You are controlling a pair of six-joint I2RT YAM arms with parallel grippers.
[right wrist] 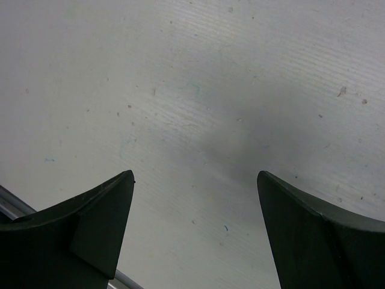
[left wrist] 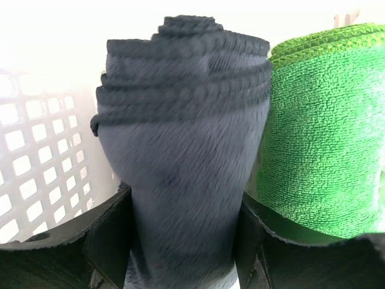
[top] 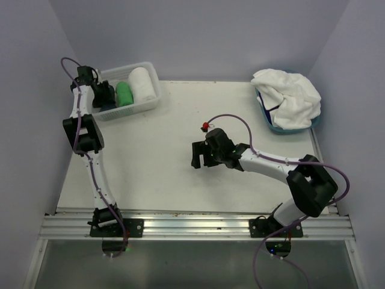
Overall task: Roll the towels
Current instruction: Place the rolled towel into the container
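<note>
- Currently the left gripper point(left wrist: 183, 195) is down inside the white basket point(left wrist: 36, 180) at the far left corner of the tabletop point(top: 156, 162).
- Navy towel point(left wrist: 186, 138), rolled, stands directly between its jaws, with one black finger close along each flank of the roll's lower part.
- Jaws partly spread around that roll. The view is slightly blurred, so I cannot tell whether they press the cloth or stand just free of it.
- Green towel point(left wrist: 325, 132), rolled, sits just beside the navy one on its right, outside the jaws. The basket's lattice wall is on the left.
- White rolled towel point(top: 142, 84) is at the basket's right end, next to the green one.
- Right gripper point(right wrist: 195, 174) hangs over bare tabletop near the middle, jaws spread wide with nothing between them.
- Loose white towels point(top: 289, 96) are heaped in the blue tub point(top: 274, 126) at the far right corner, well apart from both grippers.
</note>
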